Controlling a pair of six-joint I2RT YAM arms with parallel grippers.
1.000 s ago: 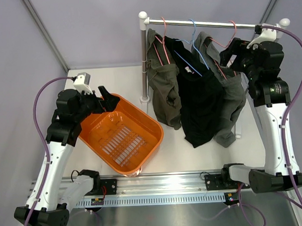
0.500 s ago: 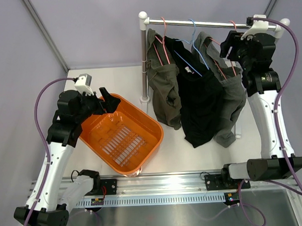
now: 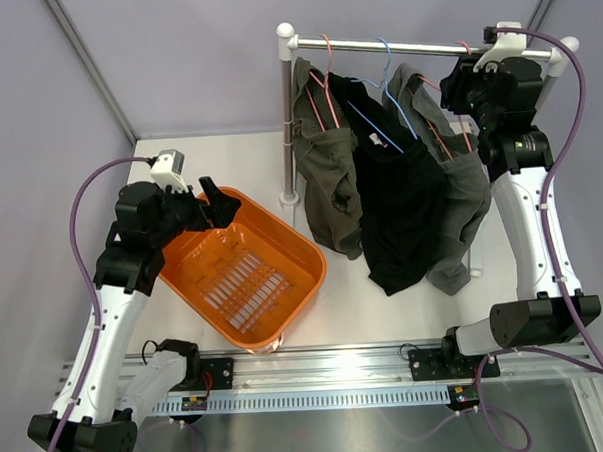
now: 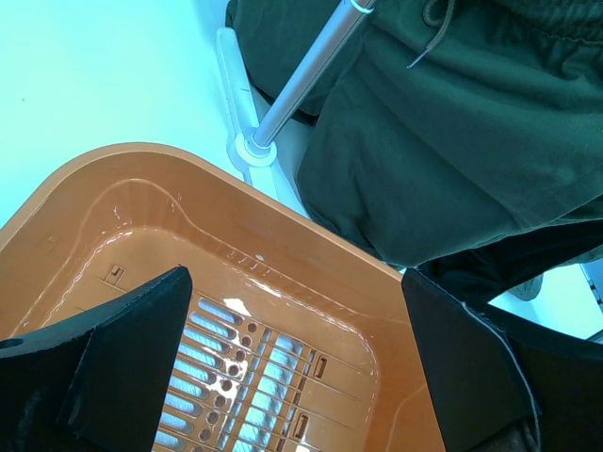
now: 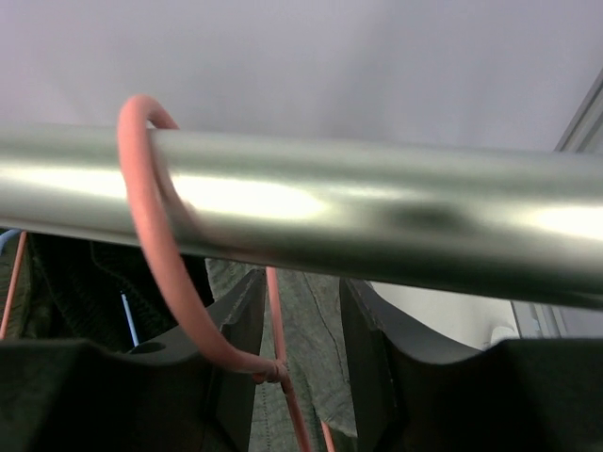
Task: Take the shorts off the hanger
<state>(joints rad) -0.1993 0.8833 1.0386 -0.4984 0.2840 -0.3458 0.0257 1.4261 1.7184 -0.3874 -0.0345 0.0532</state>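
Observation:
Three pairs of shorts hang on wire hangers from a metal rail (image 3: 414, 48): dark green (image 3: 324, 175), black (image 3: 401, 202) and grey (image 3: 462, 194). The grey shorts hang on a pink hanger (image 3: 438, 88) at the right. My right gripper (image 3: 462, 84) is up at that hanger's hook, just under the rail (image 5: 330, 202). The pink hanger's neck (image 5: 276, 330) runs between the narrowed jaws, close to the left finger, with a gap to the right finger. My left gripper (image 3: 212, 202) is open over the orange basket (image 3: 300, 244), nothing in it.
The rack's upright post (image 3: 288, 116) stands on a white foot behind the basket. In the left wrist view the basket's rim (image 4: 283, 221) lies below the post (image 4: 301, 80) and the green shorts (image 4: 452, 141). Grey walls close the back and sides.
My right gripper moved level to the rail and the pink hanger's hook, and its jaws narrowed around the hanger's neck. The left arm has not moved.

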